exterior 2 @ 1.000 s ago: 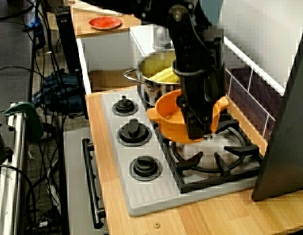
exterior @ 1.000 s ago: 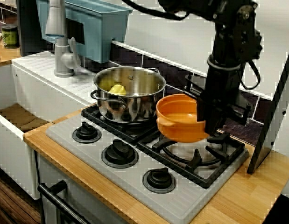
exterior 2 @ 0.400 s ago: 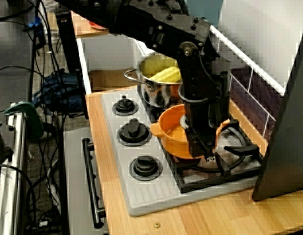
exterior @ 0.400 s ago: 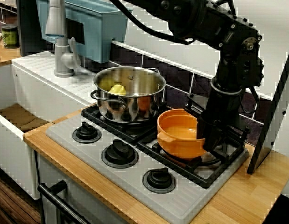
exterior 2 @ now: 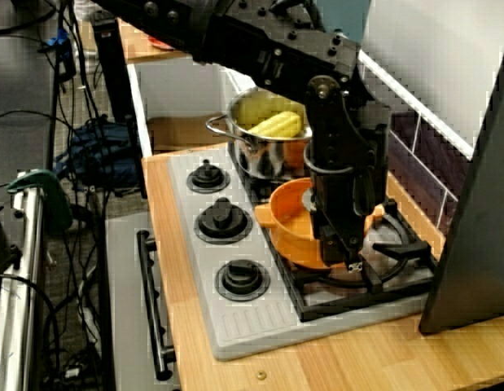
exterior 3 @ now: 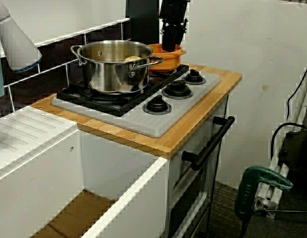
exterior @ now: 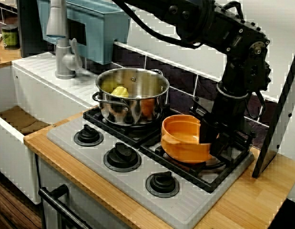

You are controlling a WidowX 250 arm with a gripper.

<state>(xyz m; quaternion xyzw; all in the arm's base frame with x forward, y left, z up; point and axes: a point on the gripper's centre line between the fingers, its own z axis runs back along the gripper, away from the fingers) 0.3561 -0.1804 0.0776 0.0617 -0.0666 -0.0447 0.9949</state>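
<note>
An orange bowl (exterior: 183, 138) sits on the right burner grate (exterior: 200, 172) of a toy stove. My black gripper (exterior: 211, 144) comes down from above and is shut on the bowl's far right rim. In the view along the counter, the gripper (exterior 2: 337, 247) covers the bowl's (exterior 2: 291, 230) right half. In the view from the sink side, the gripper (exterior 3: 169, 45) and the bowl (exterior 3: 165, 57) show behind the pot. A steel pot (exterior: 133, 95) holding a yellow corn-like piece (exterior: 119, 90) stands on the left burner, just left of the bowl.
Three black knobs (exterior: 122, 156) line the stove's front. A grey faucet (exterior: 61, 38) and a blue rack (exterior: 97, 24) stand at the back left beside the sink (exterior: 18, 119). A dark panel (exterior: 280, 109) leans at the right. An oven handle (exterior 3: 208, 144) juts out below.
The gripper has come down with the orange bowl. The bowl hung tilted above the right burner a second ago and now rests level on the grate.
</note>
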